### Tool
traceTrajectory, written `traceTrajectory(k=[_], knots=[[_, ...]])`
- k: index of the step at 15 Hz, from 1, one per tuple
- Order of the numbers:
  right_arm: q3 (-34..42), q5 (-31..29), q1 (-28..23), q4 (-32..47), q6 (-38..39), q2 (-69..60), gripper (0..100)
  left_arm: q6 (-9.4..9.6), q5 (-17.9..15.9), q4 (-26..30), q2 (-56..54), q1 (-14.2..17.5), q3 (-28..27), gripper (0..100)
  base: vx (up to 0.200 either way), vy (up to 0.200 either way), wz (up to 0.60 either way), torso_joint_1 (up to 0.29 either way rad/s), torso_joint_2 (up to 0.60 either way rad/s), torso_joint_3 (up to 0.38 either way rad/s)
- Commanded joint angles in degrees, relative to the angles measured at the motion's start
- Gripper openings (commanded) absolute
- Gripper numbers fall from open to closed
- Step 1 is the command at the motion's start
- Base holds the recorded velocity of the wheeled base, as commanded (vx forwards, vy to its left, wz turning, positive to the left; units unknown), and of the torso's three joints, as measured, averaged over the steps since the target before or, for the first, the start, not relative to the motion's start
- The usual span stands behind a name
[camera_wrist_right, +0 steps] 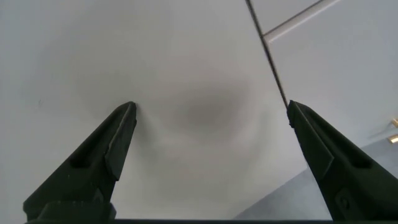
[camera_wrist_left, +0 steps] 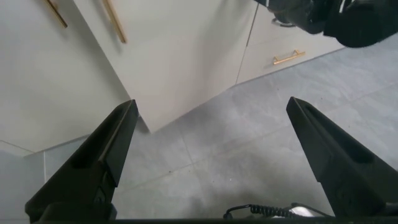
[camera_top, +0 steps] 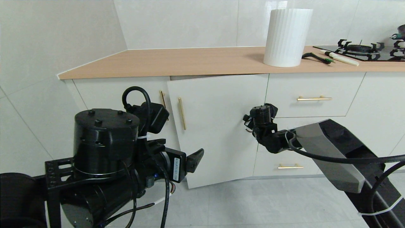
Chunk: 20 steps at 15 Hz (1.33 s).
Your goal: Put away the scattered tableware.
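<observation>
Nearest us, at 7 o'clock in the head view, the left gripper hangs low over the grey floor, jaws spread wide with nothing between them. Next out, dead centre, one cabinet door stands ajar, its free edge swung toward us. The right gripper sits just off centre toward 3 o'clock, jaws likewise apart and empty, nose close up to the door's plain face; we cannot tell whether it touches. We count four brass handles: two upright bars at 10 o'clock of centre, and two level ones on the drawers toward 3 and 4 o'clock. Farther on, the wooden counter carries one tall white ribbed container at 1 o'clock. The task's things lie beyond it at 2 o'clock, just beside the hob: a black-handled utensil and a long pale utensil, close together. We count two for certain; a green bit between them may belong to a third. We judge them light, stiff and slim, lying flat, so the pads have little to bite on. Best hold is probably across the handle near mid-length, jaws square to its line. Smooth handles may slip or roll; the container looks tall enough to tip if knocked.
</observation>
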Motion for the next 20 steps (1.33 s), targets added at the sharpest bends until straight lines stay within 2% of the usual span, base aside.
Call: traceTrajectory(k=[1, 20], knots=[[-2.52, -0.2, -1.16, -0.16, -0.04, 1.89, 100, -0.03, 0.04, -0.01, 0.02, -0.01, 0.02, 100, 0.0, 0.0, 0.0, 0.0, 0.0, 0.0], [-3.21, -0.99, -2.22, -0.16, -0.48, 2.86, 100, -0.03, 0.04, -0.01, -0.33, -0.01, -0.07, 100, 0.0, 0.0, 0.0, 0.0, 0.0, 0.0]])
